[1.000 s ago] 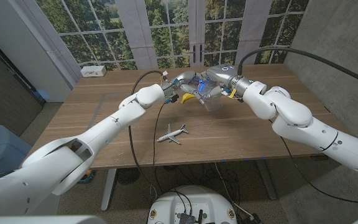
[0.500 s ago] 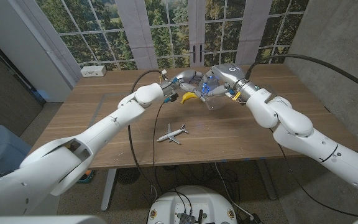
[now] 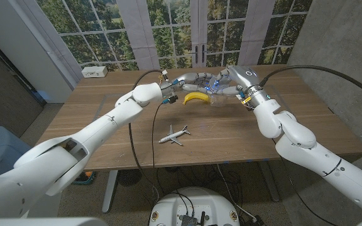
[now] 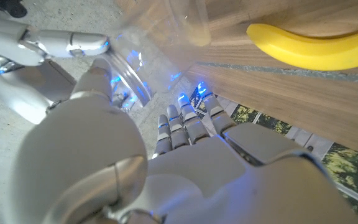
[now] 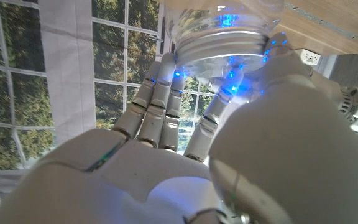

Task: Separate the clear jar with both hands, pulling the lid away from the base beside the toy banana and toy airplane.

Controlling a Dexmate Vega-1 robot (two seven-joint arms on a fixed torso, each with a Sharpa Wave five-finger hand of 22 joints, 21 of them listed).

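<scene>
1. The clear plastic jar is hard to make out in the head view: it is see-through, small, and half covered by the fingers of both hands, so its outline blurs into the wooden bench.
2. In the left wrist view the jar's clear base is only a blurred glassy shape cut off by the picture's edge; the left hand has its fingers reaching to it, lit with blue points, but how firmly they hold cannot be told there.
3. In the right wrist view the round silvery lid of the jar sits between the fingers and thumb of the right hand, which grasp it; the jar body beyond the lid is cut off.
4. In the head view the left hand and the right hand meet at the jar, each holding one end, at the far middle of the bench; whether lid and base have parted cannot be told.
5. The yellow toy banana lies just beside the jar on its left; the white toy airplane lies nearer the robot, well apart from both.
6. Against the picture half a second ago, the right arm has swung outward to the right and its wrist has turned, the jar now lies more on its side and a little farther right, and the banana shows more fully; the airplane has stayed put.
</scene>
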